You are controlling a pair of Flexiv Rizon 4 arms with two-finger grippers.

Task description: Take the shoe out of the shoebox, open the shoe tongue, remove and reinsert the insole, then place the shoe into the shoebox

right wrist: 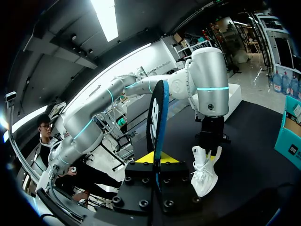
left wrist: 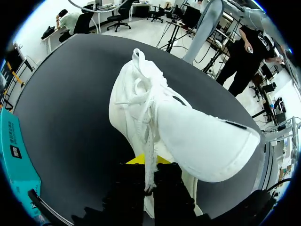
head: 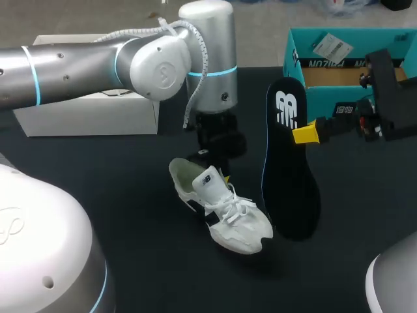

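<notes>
Robotics lab setup: a silver jointed left arm (head: 98, 62) and a right arm (head: 391, 98) hang over one black-topped work table (head: 130, 215).
</notes>
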